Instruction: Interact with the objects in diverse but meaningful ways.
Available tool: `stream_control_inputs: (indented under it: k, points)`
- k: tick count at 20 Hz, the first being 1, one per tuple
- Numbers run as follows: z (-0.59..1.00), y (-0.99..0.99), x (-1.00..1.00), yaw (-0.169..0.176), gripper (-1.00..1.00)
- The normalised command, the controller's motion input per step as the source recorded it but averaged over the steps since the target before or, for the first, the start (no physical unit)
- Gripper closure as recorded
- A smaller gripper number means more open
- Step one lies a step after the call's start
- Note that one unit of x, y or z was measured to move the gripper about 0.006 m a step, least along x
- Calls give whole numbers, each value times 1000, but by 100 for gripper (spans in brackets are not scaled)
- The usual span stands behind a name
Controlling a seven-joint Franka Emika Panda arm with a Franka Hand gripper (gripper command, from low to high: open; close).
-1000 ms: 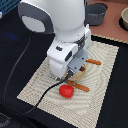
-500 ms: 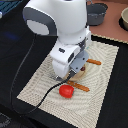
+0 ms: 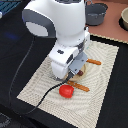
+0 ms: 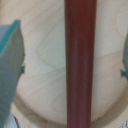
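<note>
In the wrist view a dark brown sausage-like stick (image 4: 78, 65) lies across a round wooden plate (image 4: 42, 55). My gripper (image 4: 70, 70) is open and low over it, and the stick runs between the teal-grey fingers (image 4: 11, 70) with a gap on each side. In the exterior view the gripper (image 3: 75, 75) hangs over the middle of a beige placemat (image 3: 102, 95), and the arm hides the stick and most of the plate. A red tomato (image 3: 65, 91) sits on the mat just in front of the gripper.
A wooden-handled utensil (image 3: 80, 87) lies beside the tomato, and another (image 3: 94, 62) lies behind the gripper. A grey pot (image 3: 96, 13) stands at the back. A pale bowl (image 3: 124, 19) is at the exterior view's far right. A black cable (image 3: 30, 100) trails across the mat's left edge.
The arm's upper body has sunk slightly toward the mat. The tomato and utensils have not moved.
</note>
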Motion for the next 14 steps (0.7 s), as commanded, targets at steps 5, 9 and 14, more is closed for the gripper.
stream_control_inputs:
  k: [5, 9, 14]
  points:
    - [905, 915, 246, 91, -100]
    - [772, 934, 214, 75, -100]
    - [535, 913, 180, 66, -100]
